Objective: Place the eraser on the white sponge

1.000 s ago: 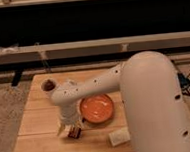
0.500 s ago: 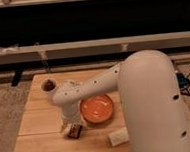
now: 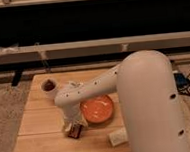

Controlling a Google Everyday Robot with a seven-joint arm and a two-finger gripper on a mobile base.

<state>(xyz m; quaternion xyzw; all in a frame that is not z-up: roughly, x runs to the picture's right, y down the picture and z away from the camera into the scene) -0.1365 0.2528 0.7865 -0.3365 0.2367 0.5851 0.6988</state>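
Note:
The eraser [image 3: 75, 131], a small dark brown bar with reddish marks, is at the tip of my open gripper [image 3: 72, 127], on the wooden table [image 3: 41, 140] just left of the orange bowl. The arm [image 3: 89, 88] reaches down to it from the right. The white sponge [image 3: 118, 136], a cream block, lies on the table near the front edge, right of the eraser and below the bowl, partly behind the arm's bulk.
An orange bowl [image 3: 97, 109] sits mid-table beside the gripper. A white cup [image 3: 50, 87] with dark contents stands at the back left. The robot's white body [image 3: 152, 110] covers the table's right side. Cables lie on the floor at right.
The gripper by the eraser has stayed at about the same spot left of the bowl; no clear movement of the objects.

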